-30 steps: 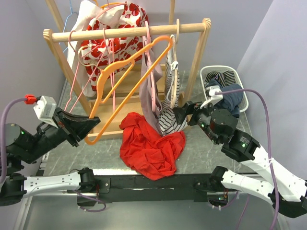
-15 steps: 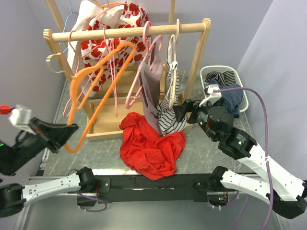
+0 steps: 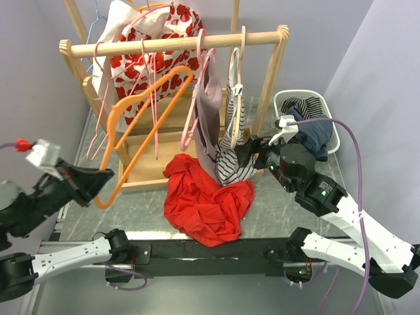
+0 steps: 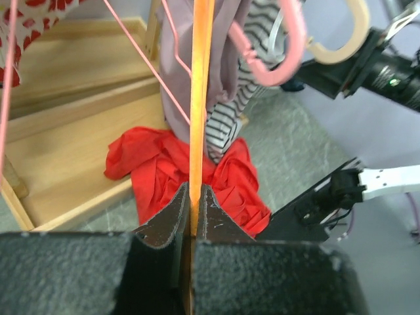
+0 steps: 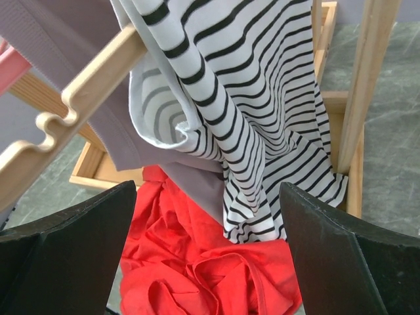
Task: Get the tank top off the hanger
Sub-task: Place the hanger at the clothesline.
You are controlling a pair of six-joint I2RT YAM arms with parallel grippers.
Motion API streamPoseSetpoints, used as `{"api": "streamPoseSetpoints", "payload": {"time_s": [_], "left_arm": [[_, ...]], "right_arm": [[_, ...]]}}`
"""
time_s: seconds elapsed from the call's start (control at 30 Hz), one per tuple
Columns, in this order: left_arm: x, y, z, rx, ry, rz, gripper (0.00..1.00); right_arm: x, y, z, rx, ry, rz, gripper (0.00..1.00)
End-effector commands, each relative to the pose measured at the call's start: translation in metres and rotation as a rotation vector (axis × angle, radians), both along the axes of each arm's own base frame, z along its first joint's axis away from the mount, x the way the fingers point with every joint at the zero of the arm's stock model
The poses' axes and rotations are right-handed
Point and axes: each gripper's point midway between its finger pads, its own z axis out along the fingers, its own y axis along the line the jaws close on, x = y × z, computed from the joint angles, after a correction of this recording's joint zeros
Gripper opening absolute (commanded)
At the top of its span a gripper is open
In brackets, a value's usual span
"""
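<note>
**One bare hanger**

Left gripper [image 3: 100, 179] clamped shut on orange hanger [image 4: 201, 98], long axis slanting toward upper centre. Red tank top [image 3: 207, 200] heaped bottom centre on table [image 3: 289, 203], right of those jaws, likely nearer right gripper [image 3: 248, 155]: spread wide, empty.

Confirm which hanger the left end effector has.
The orange hanger: bare, its bar pinched in the shut left end effector. The pink hangers and the wooden hanger hang from the rail.
</note>
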Motion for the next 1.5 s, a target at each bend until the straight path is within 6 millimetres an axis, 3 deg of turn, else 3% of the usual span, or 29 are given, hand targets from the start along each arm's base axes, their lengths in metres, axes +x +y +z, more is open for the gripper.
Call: {"api": "streamPoseSetpoints", "payload": {"time_s": [0.0, 0.13, 0.27, 0.33, 0.47, 0.63, 0.77, 1.03, 1.23, 1.47], "left_arm": [[0.013, -0.016, -0.001, 0.033, 0.048, 0.036, 0.01], [0.027, -0.042, 0.008, 0.029, 0.047, 0.036, 0.01], [0.057, -0.068, 0.001, 0.096, 0.084, 0.125, 0.01], [0.067, -0.074, 0.009, 0.074, 0.074, 0.165, 0.01], [0.071, -0.089, 0.012, 0.090, 0.066, 0.136, 0.01], [0.060, -0.086, 0.017, 0.073, 0.078, 0.087, 0.01], [0.044, -0.063, 0.020, 0.004, 0.092, 0.085, 0.01], [0.024, -0.042, 0.000, 0.010, 0.164, 0.068, 0.01], [0.023, -0.033, -0.010, 0.034, 0.194, 0.098, 0.01], [0.027, -0.030, -0.004, 0.042, 0.176, 0.119, 0.01]], "right_arm": [[0.001, -0.006, 0.007, 0.032, -0.028, -0.020, 0.98], [0.000, -0.008, 0.006, 0.040, -0.029, -0.026, 0.98], [0.001, -0.008, 0.004, 0.040, -0.026, -0.028, 0.98], [0.001, -0.010, 0.003, 0.034, -0.026, -0.035, 0.98], [0.002, -0.016, 0.002, 0.018, -0.026, -0.057, 0.98], [0.003, -0.018, 0.000, 0.017, -0.032, -0.061, 0.98], [0.006, -0.014, -0.002, 0.019, -0.021, -0.049, 0.98], [0.011, -0.005, -0.001, 0.016, -0.017, -0.030, 0.98], [0.013, -0.002, -0.005, 0.012, -0.003, -0.027, 0.98], [0.014, -0.004, -0.006, 0.009, -0.007, -0.035, 0.98]]}}
